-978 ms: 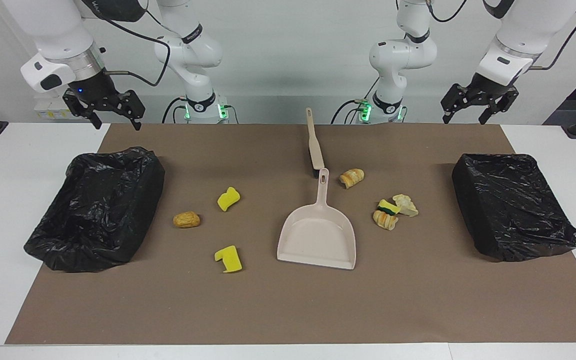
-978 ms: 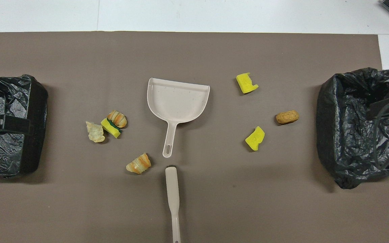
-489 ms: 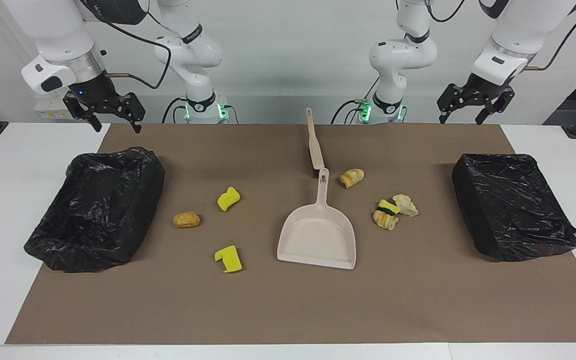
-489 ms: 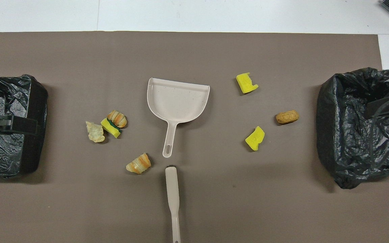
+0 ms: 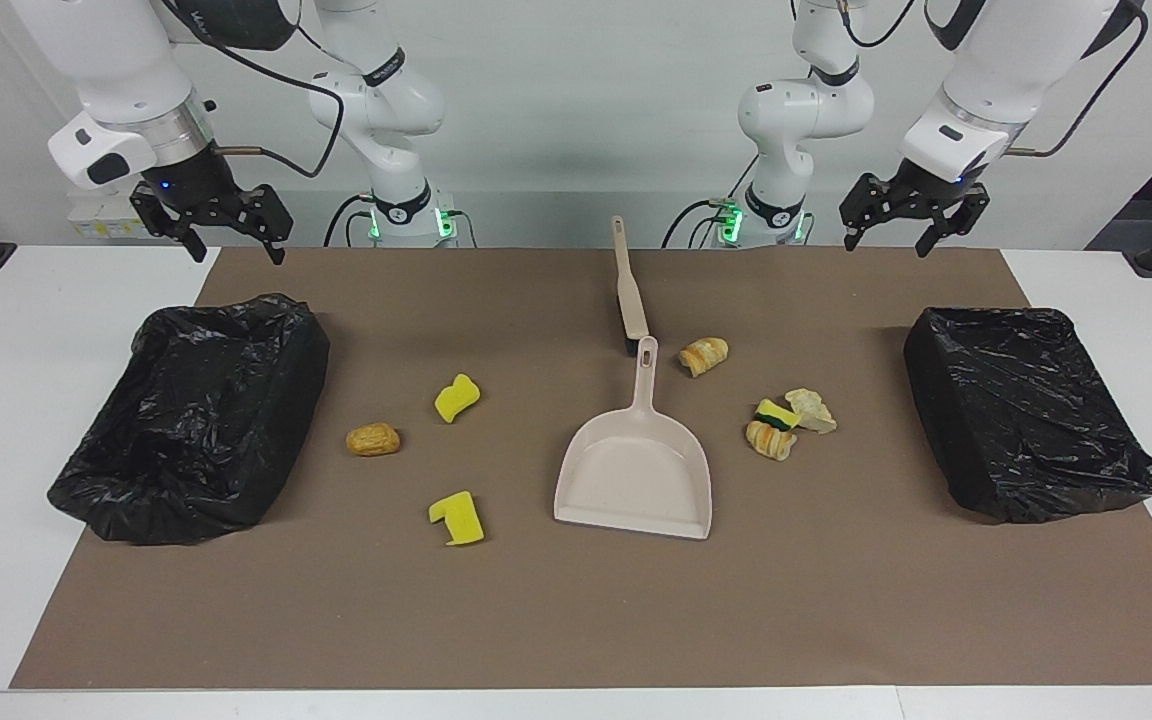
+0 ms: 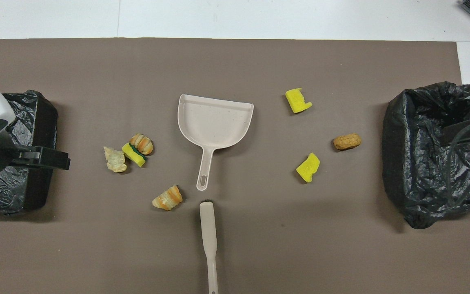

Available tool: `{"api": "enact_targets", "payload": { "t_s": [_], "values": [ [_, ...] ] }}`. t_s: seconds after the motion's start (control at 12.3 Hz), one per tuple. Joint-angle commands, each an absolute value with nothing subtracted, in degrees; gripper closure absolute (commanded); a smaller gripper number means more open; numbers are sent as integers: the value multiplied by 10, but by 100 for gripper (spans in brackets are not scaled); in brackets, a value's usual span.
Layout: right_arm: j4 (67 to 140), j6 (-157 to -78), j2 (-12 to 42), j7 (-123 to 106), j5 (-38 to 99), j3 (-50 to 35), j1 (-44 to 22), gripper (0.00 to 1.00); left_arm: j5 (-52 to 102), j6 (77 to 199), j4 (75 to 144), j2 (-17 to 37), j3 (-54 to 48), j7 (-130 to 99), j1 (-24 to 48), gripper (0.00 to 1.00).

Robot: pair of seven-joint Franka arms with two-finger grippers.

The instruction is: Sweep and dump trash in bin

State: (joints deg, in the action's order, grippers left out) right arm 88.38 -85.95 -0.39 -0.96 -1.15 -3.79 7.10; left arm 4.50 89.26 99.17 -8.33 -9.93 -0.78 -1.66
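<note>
While both arms hang raised at the robots' edge of the brown mat [image 5: 576, 620], the scene reads across the facing view as follows. At the right arm's end, the right gripper [image 5: 232, 240] is up over the mat's corner, its fingers spread apart and holding nothing. Below it sits a bin lined with a black bag [image 5: 191, 415], its mouth open upward.

Next come three pieces of trash, well apart from one another: a tan bread lump [image 5: 373, 439] nearest that bin, a yellow sponge chunk [image 5: 457, 397] a little nearer to the robots, and a notched yellow sponge [image 5: 458, 518] farther from the robots than both.

At the middle lies the beige brush [image 5: 628, 290], flat on the mat with its handle pointing toward the robots. Its bristle end almost meets the handle tip of the beige dustpan [image 5: 636, 475], which lies flat with its wide mouth facing away from the robots.

Toward the left arm's end, a striped pastry piece [image 5: 704, 355] lies just beside the dustpan handle. Farther from the robots, three scraps huddle together, touching: a green-backed sponge [image 5: 776, 414], a pale crumbly lump [image 5: 811, 410] and a second striped pastry [image 5: 771, 440].

A second black-bagged bin [image 5: 1026, 410] closes that end, and the left gripper [image 5: 898, 233] hangs in the air over the mat's edge, fingers apart and empty.
</note>
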Motion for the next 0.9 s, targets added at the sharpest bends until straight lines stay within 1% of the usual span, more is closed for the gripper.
{"api": "enact_targets", "payload": {
  "t_s": [0.0, 0.16, 0.41, 0.57, 0.73, 0.81],
  "values": [
    [901, -871, -18, 4, -8, -42, 76, 0, 54, 918, 1034, -105, -104, -11, -11, 0],
    [900, -872, -18, 4, -7, -42, 76, 0, 54, 923, 1057, -105, -131, -25, -11, 0],
    [901, -872, -18, 4, -7, -42, 73, 0, 54, 942, 1107, -129, -204, -88, -10, 0],
    [905, -867, -22, 4, -7, -42, 73, 0, 54, 980, 1153, -155, -216, -149, 28, 0],
    [905, -868, -22, 4, -8, -42, 73, 0, 89, 981, 1183, -178, -224, -173, 32, 0],
    [906, -871, -22, 4, -8, -42, 74, 0, 111, 986, 1200, -193, -245, -179, 31, 0]
  ]
}}
